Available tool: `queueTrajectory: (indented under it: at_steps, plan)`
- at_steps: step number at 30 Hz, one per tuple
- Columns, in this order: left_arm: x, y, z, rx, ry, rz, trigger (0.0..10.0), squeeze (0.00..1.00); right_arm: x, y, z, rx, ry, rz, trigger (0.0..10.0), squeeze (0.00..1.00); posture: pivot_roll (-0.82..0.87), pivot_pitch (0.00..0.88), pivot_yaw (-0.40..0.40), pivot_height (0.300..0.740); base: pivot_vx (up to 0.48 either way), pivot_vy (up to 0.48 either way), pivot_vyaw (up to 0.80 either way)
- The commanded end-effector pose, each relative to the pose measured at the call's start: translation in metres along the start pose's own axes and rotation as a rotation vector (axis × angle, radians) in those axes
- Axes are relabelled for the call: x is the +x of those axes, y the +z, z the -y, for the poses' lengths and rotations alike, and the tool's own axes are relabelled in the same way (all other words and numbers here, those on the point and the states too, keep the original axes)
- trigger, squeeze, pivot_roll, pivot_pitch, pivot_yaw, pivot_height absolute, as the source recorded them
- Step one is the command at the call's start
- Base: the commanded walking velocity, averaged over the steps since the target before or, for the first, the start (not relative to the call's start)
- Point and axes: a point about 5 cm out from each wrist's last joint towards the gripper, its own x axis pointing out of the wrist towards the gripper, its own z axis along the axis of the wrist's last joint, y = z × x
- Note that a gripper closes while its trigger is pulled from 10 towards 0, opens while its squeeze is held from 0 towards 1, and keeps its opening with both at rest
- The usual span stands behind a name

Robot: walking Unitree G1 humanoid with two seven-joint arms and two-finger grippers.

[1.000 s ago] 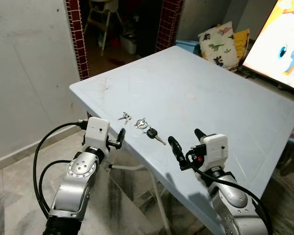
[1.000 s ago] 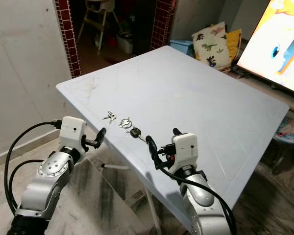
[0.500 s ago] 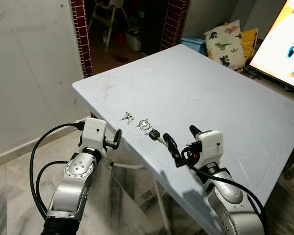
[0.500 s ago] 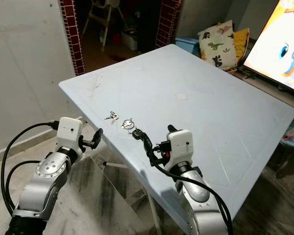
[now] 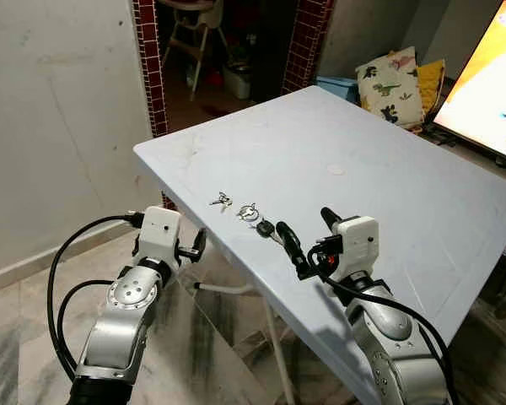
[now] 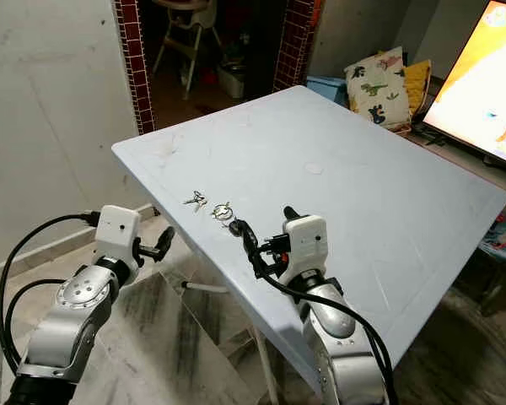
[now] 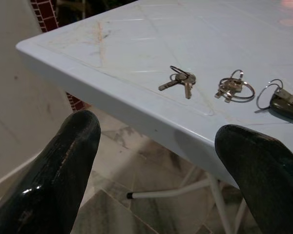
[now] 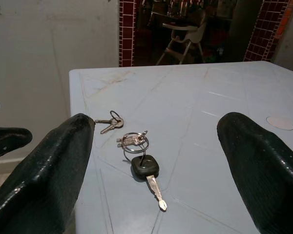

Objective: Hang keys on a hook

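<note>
Three key sets lie flat near the surface (image 5: 388, 202) edge — small pair (image 7: 179, 81), ring bunch (image 7: 233, 88), black-head car key (image 8: 147, 170); likely light, hard, slippery metal, best pinched at ring or plastic head. Left claw (image 7: 166, 161) is spread off the edge, right claw (image 8: 156, 161) spread over the car key — closer than a second ago.

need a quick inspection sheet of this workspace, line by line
surface: pale blue table, scuffed near its corner.
job's things: small keys, ringed keys and black-headed key in a row near the table edge; no hook seen.
clutter: round mark.
grippers: right gripper over the table by the black-headed key, jaws open; left gripper off the edge, jaws open.
cables: black cables on both arms.
surroundings: dinosaur cushion, screen, brick doorway.
</note>
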Motion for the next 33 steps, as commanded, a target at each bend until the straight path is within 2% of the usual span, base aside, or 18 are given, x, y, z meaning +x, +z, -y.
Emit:
queueTrajectory:
  at_steps: [1, 10, 33]
  plan:
    - [0.0016, 0.0069, 0.0054, -0.001, -0.028, 0.019, 10.0, 0.00, 0.0023, 0.0002, 0.0016, -0.008, -0.008, 0.004, 10.0, 0.00, 0.11, 0.000, -0.077, 0.740, 0.000, 0.000, 0.00]
    - [0.0015, 0.0075, 0.0046, -0.003, -0.035, 0.019, 10.0, 0.00, -0.0009, 0.0016, 0.0038, -0.010, -0.043, 0.025, 10.0, 0.00, 0.10, 0.000, -0.075, 0.740, 0.000, 0.000, 0.00]
    - [0.0008, 0.0041, 0.0069, -0.008, -0.043, 0.009, 10.0, 0.00, -0.0059, 0.0003, 0.0043, -0.013, -0.039, 0.021, 10.0, 0.00, 0.09, 0.000, -0.079, 0.740, 0.299, 0.000, 0.00]
